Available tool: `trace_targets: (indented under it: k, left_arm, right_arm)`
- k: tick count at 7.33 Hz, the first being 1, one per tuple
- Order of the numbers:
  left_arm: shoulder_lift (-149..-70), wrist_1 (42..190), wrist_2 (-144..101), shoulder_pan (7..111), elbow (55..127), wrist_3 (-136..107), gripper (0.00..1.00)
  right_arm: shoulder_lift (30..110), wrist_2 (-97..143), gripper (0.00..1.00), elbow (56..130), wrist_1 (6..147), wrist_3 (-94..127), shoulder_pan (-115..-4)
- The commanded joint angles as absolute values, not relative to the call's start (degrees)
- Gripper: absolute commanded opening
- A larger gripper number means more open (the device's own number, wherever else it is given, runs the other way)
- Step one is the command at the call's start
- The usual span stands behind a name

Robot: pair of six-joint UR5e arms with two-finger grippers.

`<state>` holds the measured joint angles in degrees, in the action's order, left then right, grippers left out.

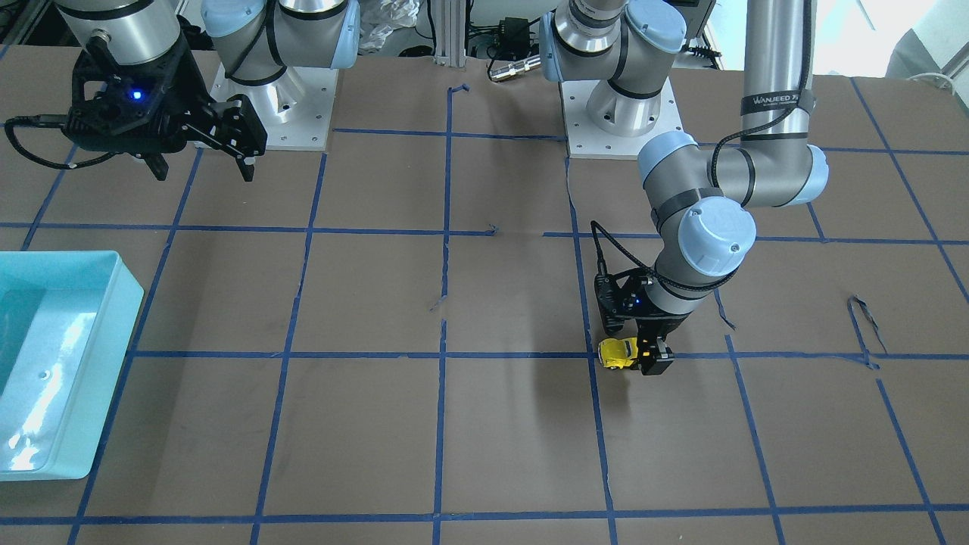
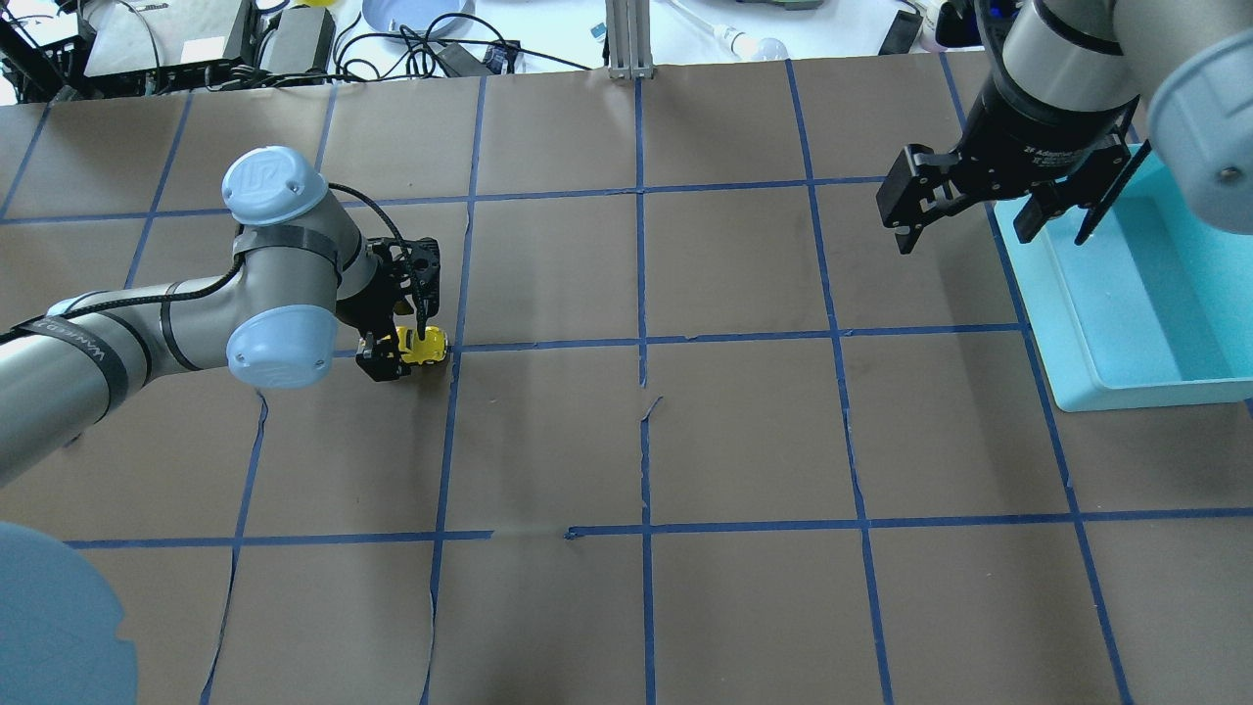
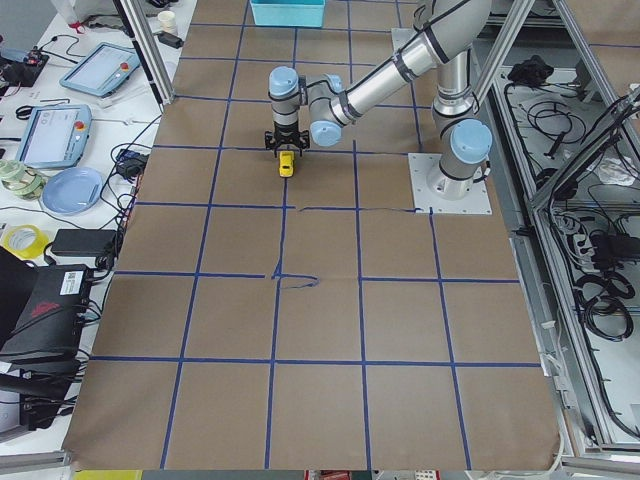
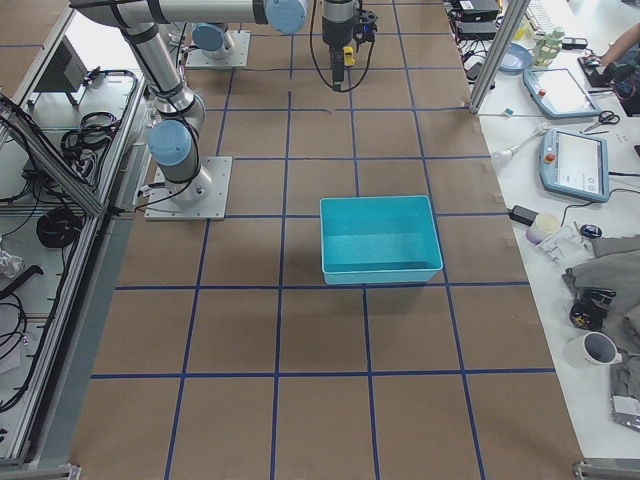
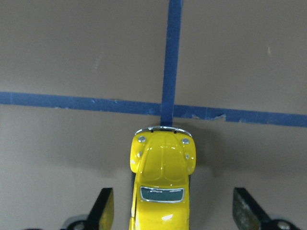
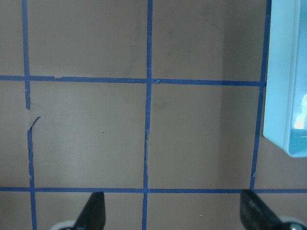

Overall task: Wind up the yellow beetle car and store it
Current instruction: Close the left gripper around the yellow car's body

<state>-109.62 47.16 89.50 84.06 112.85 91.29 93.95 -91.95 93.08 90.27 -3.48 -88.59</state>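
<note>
Two grippers: both in view, fingers spread on each.
L gripper [image 2: 403,351]: low over table, pointing down, straddling the car. Wrist view shows a gap betw. each finger [image 5: 103,210] and the car body, so not pinching.
Car [image 5: 162,189]: yellow, looks to sit on the brown paper, betw. L fingers. Silver bumper just short of a blue tape crossing [image 5: 168,108]. On robot's left half of table [image 2: 744,441].
R gripper [image 2: 989,230]: up off the table, holding nothing, next to the bin's near-centre edge.
Bin [image 2: 1077,392]: teal, on robot's right side, well apart from car. Contents: none, it's empty.
</note>
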Motion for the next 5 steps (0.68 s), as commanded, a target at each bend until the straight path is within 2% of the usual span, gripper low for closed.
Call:
trace_targets:
  k: [1,5]
  left_arm:
    - [-109.86,46.68,89.74,83.85,112.94,91.75,0.90]
    - [-111.53,45.53,90.88,83.67,112.94,91.67,0.90]
  right_arm:
    - [94.04,-92.02,1.00,93.08,90.26,-3.52,-88.59]
    - [94.04,-91.93,1.00,93.08,90.26,-3.34,-88.59]
